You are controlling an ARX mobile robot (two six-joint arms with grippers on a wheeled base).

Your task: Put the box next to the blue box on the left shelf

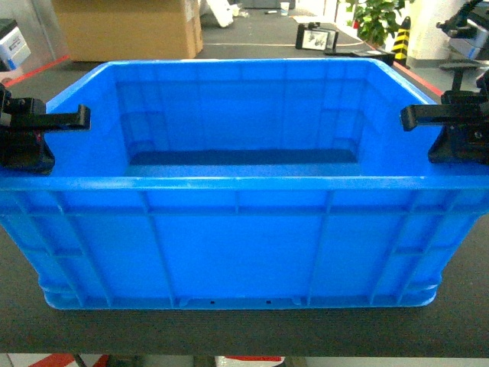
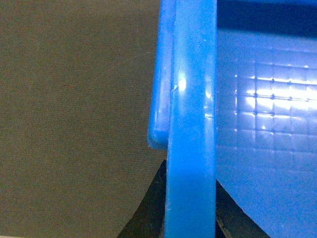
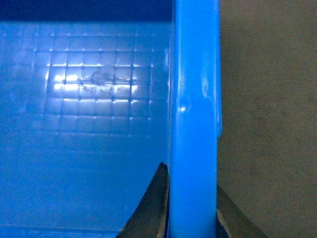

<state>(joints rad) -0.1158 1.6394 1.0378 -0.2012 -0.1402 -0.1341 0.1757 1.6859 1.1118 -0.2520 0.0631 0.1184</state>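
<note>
A: Head view. The blue crate (image 1: 237, 222) is seen filling most of the frame, standing on a dark table top (image 1: 244, 336); its interior is bare. The left gripper (image 1: 34, 134) is found at the left rim, mid-left of frame, and the right gripper (image 1: 451, 130) at the right rim, mid-right. A cardboard carton (image 1: 126, 27) is noted at upper left and a potted plant (image 1: 378, 19) at upper right. No roller shelf is seen.

B: Left wrist view?

A: The thick rolled rim is seen running vertically through the centre of the frame, with the left gripper's dark fingers (image 2: 148, 208) on either side of it at lower centre. It is judged clamped on the rim. The grid-patterned floor is visible at right, the table top at left.

B: Right wrist view?

A: The same is recorded, mirrored: rim at centre, dark fingers (image 3: 151, 203) straddling it at the bottom edge, closed upon it.

B: Handling?

A: The crate is judged stiff, light while unloaded, and smooth, hence slippery. The opposite short rims are considered the proper hold; both sides should be lifted evenly to avoid tilt.
</note>
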